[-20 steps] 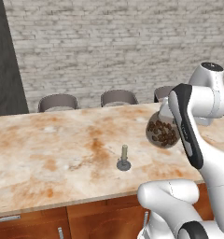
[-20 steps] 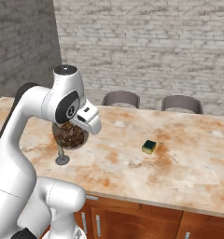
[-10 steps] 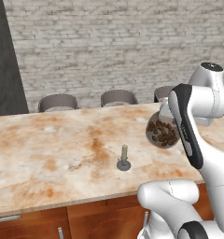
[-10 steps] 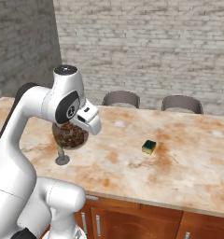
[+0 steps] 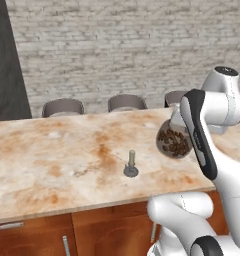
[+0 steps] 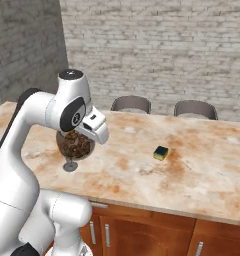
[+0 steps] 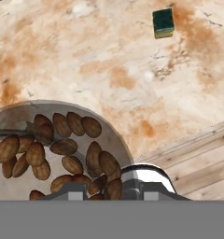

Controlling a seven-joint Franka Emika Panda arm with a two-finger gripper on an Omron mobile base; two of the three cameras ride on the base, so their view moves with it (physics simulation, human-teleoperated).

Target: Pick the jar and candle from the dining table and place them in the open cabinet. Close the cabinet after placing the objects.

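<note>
Glass jar (image 5: 173,142) unchanged vs a second ago, brown lumps inside | gripper (image 6: 92,131) clamped on it, apparently by the lid | candle (image 5: 131,164) on dining table (image 5: 52,170)

Clear jar (image 5: 173,142), brown lumps; beige-orange marbled dining table (image 5: 67,165)

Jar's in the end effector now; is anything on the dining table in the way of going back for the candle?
Nothing visible blocks it. The candle stands alone on the dining table, just left of the held jar. The small green sponge lies well off to the right, away from the end effector.
</note>
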